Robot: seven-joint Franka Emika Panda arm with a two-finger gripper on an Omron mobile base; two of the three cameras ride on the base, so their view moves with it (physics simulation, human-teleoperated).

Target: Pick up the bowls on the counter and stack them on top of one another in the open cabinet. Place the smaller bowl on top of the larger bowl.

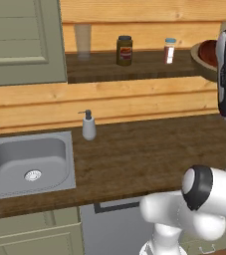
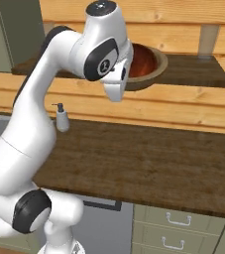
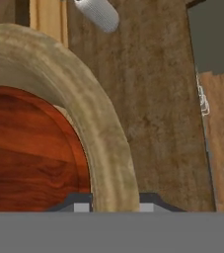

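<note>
Two bowls: smaller bowl (image 2: 142, 59) inside larger bowl (image 2: 156, 69).

Two bowls are held nested in the gripper at the open cabinet (image 1: 134, 67) shelf: one larger bowl (image 2: 156, 69) and one smaller bowl (image 2: 142, 58) inside it. Left of them stand one glass (image 1: 82, 41), one jar (image 1: 125, 50) and one shaker (image 1: 169, 51). Below that shelf (on the counter (image 1: 144, 154)) are one soap dispenser (image 1: 88, 125) and one sink (image 1: 27, 164).
</note>
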